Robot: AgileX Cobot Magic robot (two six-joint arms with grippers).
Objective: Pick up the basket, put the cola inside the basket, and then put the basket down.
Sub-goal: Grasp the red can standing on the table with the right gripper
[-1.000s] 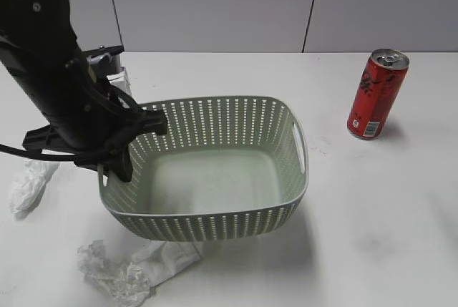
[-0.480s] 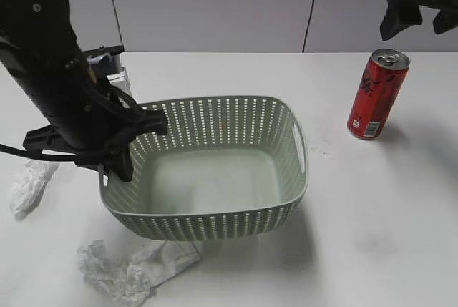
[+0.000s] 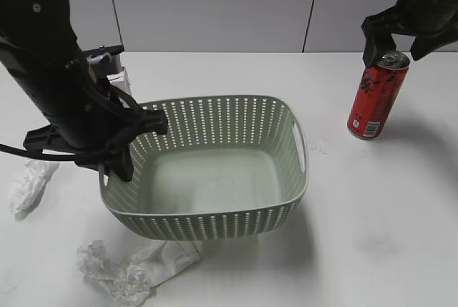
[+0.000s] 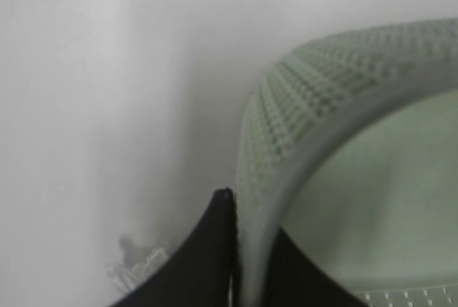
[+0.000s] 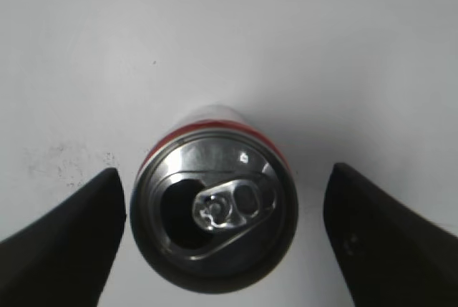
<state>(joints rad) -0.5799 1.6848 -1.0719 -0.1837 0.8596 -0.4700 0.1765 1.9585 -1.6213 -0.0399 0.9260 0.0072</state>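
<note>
The pale green basket (image 3: 215, 225) hangs tilted a little above the white table, held by its left rim. My left gripper (image 3: 125, 151) is shut on that rim. The left wrist view shows the rim (image 4: 308, 85) pinched between the two black fingers (image 4: 250, 225). The red cola can (image 3: 376, 96) stands upright on the table at the right, apart from the basket. My right gripper (image 3: 392, 46) is open just above its silver top. In the right wrist view the can's top (image 5: 215, 207) lies between the spread fingers (image 5: 223, 178), with gaps on both sides.
Crumpled white paper (image 3: 122, 271) lies at the front left under the basket's corner. Another white wad (image 3: 28, 182) lies at the far left. A white object (image 3: 107, 64) is partly hidden behind the left arm. A wall stands behind the table.
My right gripper came in from the top right and moved down and left to just above the cola can. The left arm and the basket have not moved.
</note>
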